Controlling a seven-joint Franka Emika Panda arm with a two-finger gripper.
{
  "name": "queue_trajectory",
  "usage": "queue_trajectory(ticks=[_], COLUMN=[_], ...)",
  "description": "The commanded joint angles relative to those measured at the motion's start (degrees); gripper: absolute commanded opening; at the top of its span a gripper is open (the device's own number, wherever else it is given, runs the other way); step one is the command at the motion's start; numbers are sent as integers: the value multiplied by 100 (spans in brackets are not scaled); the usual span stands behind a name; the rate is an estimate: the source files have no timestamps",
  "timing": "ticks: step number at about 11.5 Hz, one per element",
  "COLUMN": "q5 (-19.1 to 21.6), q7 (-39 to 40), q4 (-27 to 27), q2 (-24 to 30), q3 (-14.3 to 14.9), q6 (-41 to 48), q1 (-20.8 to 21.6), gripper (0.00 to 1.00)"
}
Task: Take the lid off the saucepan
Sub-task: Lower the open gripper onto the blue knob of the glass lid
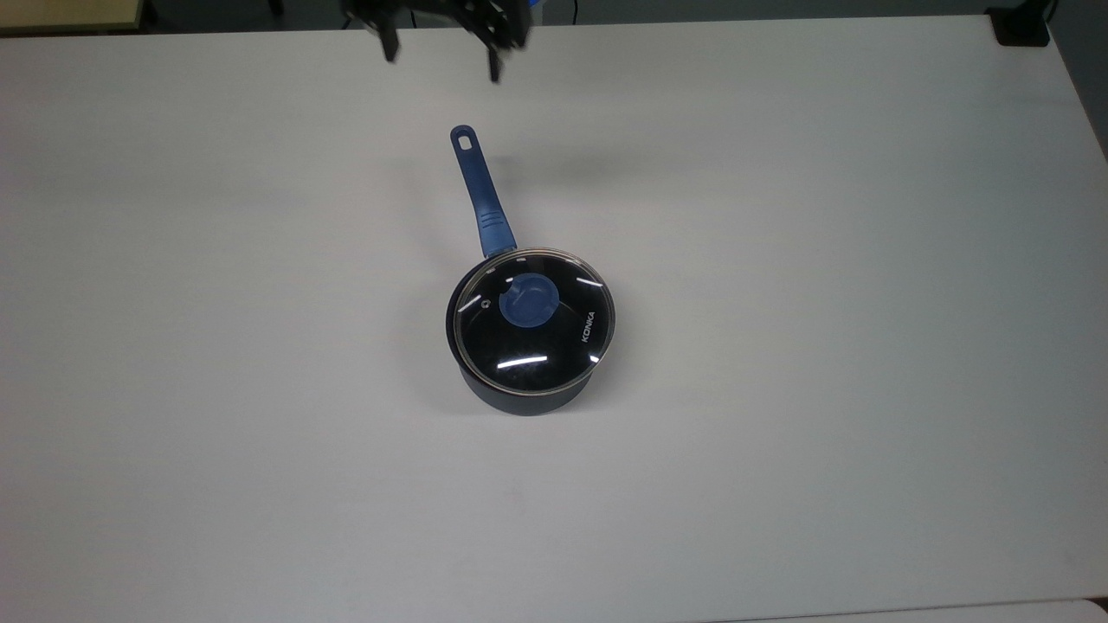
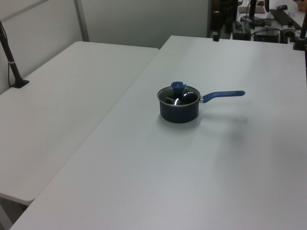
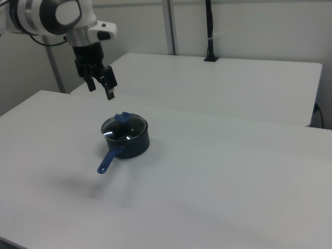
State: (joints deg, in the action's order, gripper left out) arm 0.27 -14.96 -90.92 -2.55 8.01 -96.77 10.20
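White table point(image 1: 779, 260): lidded saucepan point(image 1: 519, 394) (blue knob point(image 1: 530, 303)).

White table point(image 1: 779, 433), lidded saucepan point(image 1: 519, 394) standing near its middle, blue handle flat above it

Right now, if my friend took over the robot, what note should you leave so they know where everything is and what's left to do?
Pincer: open, holding nothing, hanging in the air above the table; in the top view it sits at the top edge, beyond the end of the handle.
Saucepan: standing upright near the middle of the white table, handle pointing toward the top view's top edge.
Lid: on the saucepan, sitting flat, blue knob up.
Done: nothing yet; the lid is untouched.
Left: bring the pincer over the knob, lower, close on it, lift the lid off and set it down.
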Motion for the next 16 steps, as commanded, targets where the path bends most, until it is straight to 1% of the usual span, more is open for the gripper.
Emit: queue_trajectory(ticks=[1, 2, 3, 4, 6, 9, 10, 11, 13, 14, 15, 16], q5=[71, -96, -245, -238, -238, -299, -291, -299, -317, -430, -570, -581], q7=[-1662, -2199, -2448, -2511, -2905, -2977, -3012, -3117, -3136, -3144, -3153, -3153], q4=[92, 249, 381, 417, 435, 461, 618, 663, 663, 663, 663, 663], q2=[-761, -1121, -1386, -1545, -1800, -2117, -2274, -2389, -2521, -2566, -2575, -2575], q3=[34, 34, 34, 25, 16, 16, 16, 16, 16, -1, -10, -10], q6=[-1147, -1308, -1475, -1677, -2195, -2329, -2442, -2487, -2522, -2531, -2523, -2523], q1=[376, 526, 545, 562, 562, 562, 571, 563, 562, 589, 667, 668], gripper=[100, 100, 100, 100, 100, 100, 100, 100, 100, 100, 91, 81])
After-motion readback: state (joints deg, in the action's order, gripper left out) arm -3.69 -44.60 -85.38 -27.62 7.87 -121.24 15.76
